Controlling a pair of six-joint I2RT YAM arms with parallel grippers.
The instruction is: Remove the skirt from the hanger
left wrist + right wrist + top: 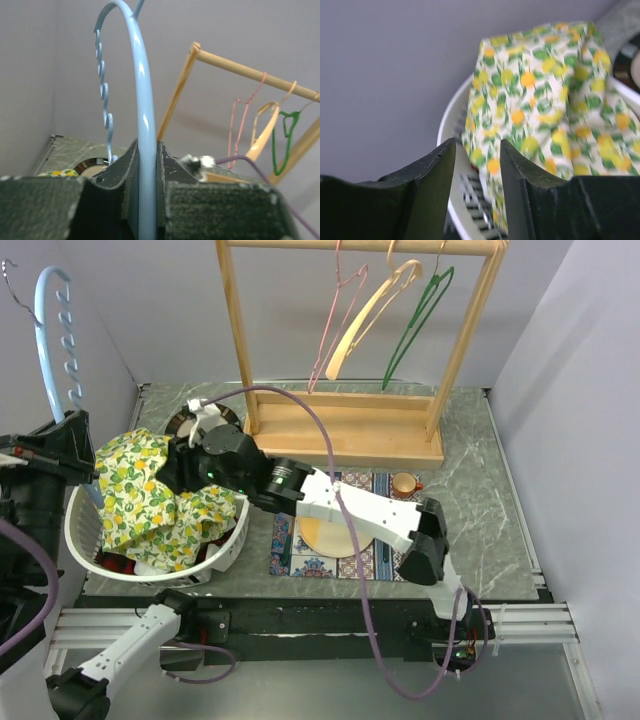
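The skirt (150, 495), white with a lemon print, lies heaped over a white basket (235, 540) at the left. My left gripper (78, 438) is shut on the light blue hanger (45, 330), which stands upright above the basket's far-left side. In the left wrist view the hanger's bar (145, 110) runs straight between my shut fingers (147, 150). The hanger's lower end shows below the gripper, at the skirt's left edge. My right gripper (176, 468) hovers over the skirt's right side. Its jaws (477, 145) are open, with the skirt's edge (545, 100) and the basket rim (447, 125) showing beyond the gap.
A wooden rack (345, 430) at the back holds pink, cream and green hangers. A patterned mat (375, 560) with a plate and a small cup (405, 483) lies under my right arm. A dark round dish (185, 420) sits behind the basket. Red cloth (120, 562) lies in the basket.
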